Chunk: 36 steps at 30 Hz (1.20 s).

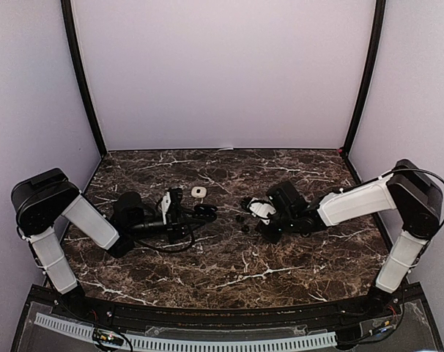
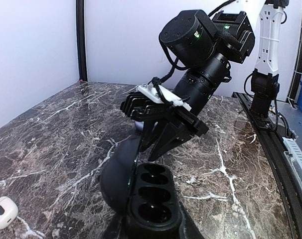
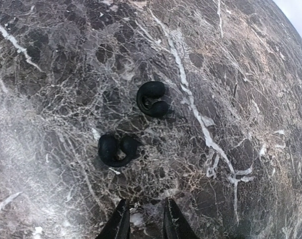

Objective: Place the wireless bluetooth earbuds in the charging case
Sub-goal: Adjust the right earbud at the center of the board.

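My left gripper (image 1: 200, 213) is shut on a black charging case (image 2: 153, 196). The case's lid (image 2: 117, 172) stands open to the left, and its dark wells are empty. Two dark C-shaped earbuds (image 3: 152, 98) (image 3: 117, 150) lie apart on the marble in the right wrist view. My right gripper (image 3: 143, 221) hovers just short of them. Its fingers are a little apart with nothing between them. In the left wrist view the right gripper (image 2: 158, 142) points down at the table right behind the open case.
A small white oval case (image 1: 198, 191) lies on the marble table (image 1: 229, 271) behind the grippers. It also shows at the lower left of the left wrist view (image 2: 2, 211). Black frame posts and pale walls bound the table.
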{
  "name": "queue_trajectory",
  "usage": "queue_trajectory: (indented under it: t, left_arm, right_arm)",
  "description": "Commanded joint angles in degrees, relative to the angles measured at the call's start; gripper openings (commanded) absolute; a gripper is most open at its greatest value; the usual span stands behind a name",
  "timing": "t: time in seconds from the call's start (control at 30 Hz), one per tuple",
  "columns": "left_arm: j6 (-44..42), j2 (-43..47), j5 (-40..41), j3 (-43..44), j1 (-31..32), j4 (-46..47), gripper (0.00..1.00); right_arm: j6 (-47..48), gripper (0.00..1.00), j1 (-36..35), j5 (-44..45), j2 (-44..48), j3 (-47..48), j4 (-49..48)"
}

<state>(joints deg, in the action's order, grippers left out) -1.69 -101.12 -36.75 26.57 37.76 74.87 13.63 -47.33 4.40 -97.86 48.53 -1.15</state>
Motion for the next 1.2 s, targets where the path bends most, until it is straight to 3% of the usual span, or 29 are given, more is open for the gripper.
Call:
queue_trajectory:
  t: [0.0, 0.07, 0.23, 0.7, 1.17]
  left_arm:
    - [0.4, 1.5, 0.1, 0.1, -0.2, 0.3, 0.07]
    - [0.4, 1.5, 0.1, 0.2, -0.2, 0.2, 0.07]
    - [0.5, 1.6, 0.1, 0.4, -0.2, -0.3, 0.07]
    - [0.9, 1.5, 0.1, 0.8, -0.2, -1.0, 0.07]
    - [1.0, 1.5, -0.3, 0.9, -0.2, -1.4, 0.07]
  right_arm:
    - [-1.1, 0.22, -0.5, 3.4, -2.5, 1.4, -3.7]
    - [-2.0, 0.19, -0.6, 4.2, -3.7, 2.3, -4.1]
    - [-3.6, 0.0, -0.9, 7.3, -7.6, 4.7, -4.0]
    - [-3.1, 0.0, -1.5, -7.5, -6.6, 2.5, -5.5]
    - [-2.5, 0.0, -1.7, -11.4, -3.4, 2.5, -5.1]
